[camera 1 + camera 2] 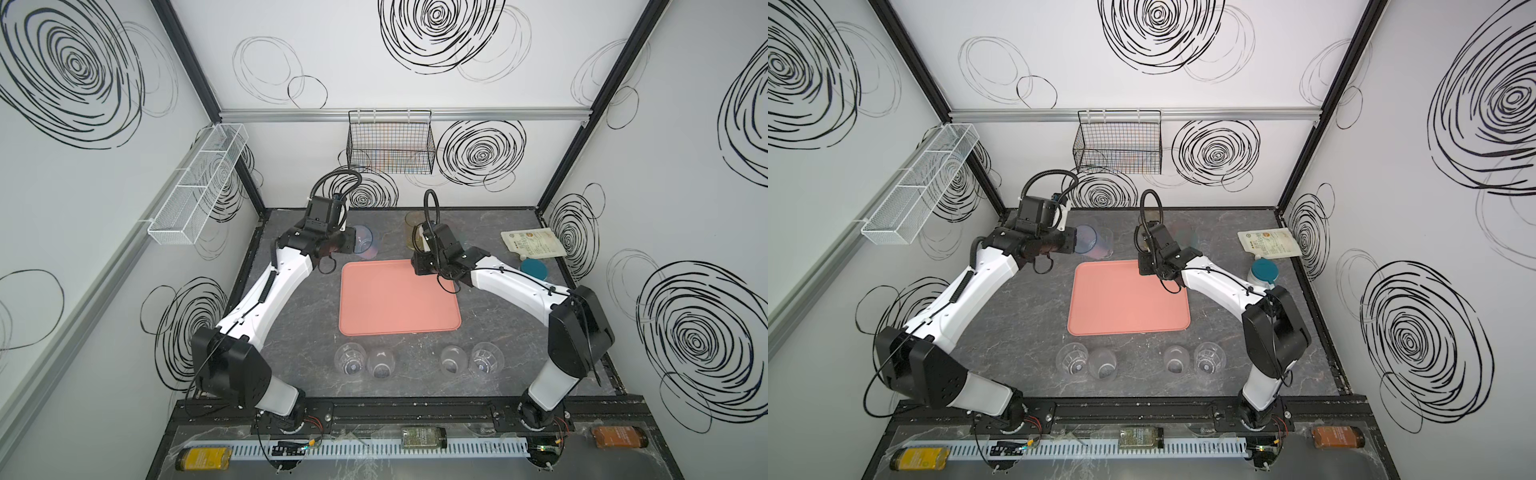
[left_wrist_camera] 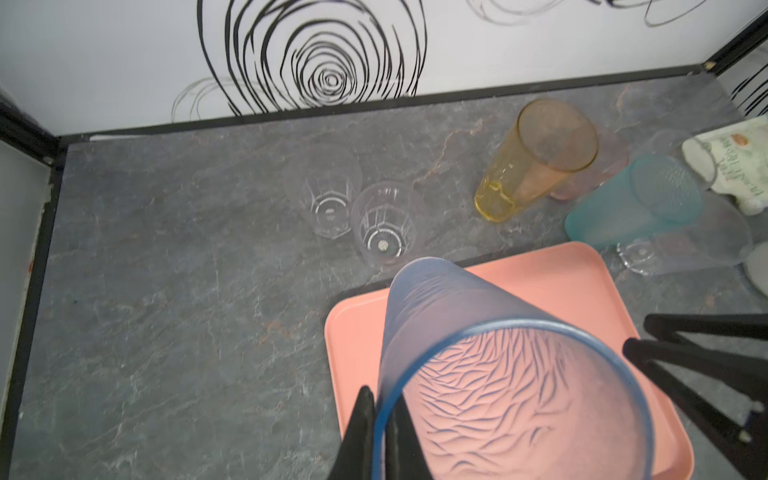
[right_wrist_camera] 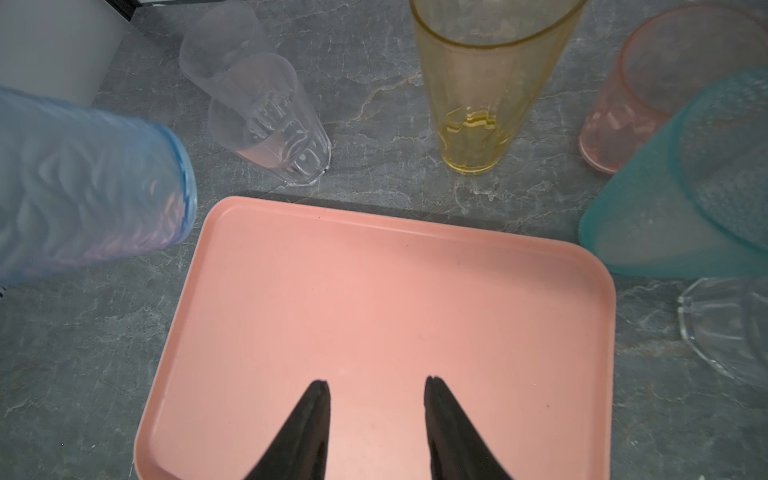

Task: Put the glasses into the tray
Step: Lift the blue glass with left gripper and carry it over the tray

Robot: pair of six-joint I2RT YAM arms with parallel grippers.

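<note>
Arms reach in from both sides of the gray table [image 1: 307, 353]. The left gripper [image 2: 380, 395] is squeezed tight on the rim of the blue glass [image 2: 478, 332], one finger inside and one outside. It holds the glass tipped on its side near the far left corner of the tray [image 1: 399, 303]. The right gripper [image 3: 376, 380] hangs over the middle of the tray's far part with its two fingers partly spread. It holds and touches nothing. The pink tray lies flat in the middle of the table.

On its near side stands a row of four short clear glasses [image 1: 381, 363]. On its far side, on the table, stand two more clear glasses [image 3: 270, 124], the amber glass [image 3: 478, 104], the pink glass [image 3: 648, 95] and the teal glass [image 3: 673, 199]. Another clear glass [image 3: 727, 328] is cut off by the edge of the right wrist view. In both top views the left gripper's fingers hide under the wrist, and the right arm covers most of the pink and teal glasses.

A white pouch [image 1: 534, 243] lies by the right wall, its writing too blurry to read. Next to it stands a jar with a teal lid [image 1: 1262, 272]. A yellow bottle [image 1: 203, 457], a green bottle [image 1: 423, 437] and a brown bottle [image 1: 619, 436] lie in front of the arms, labels too small to read.
</note>
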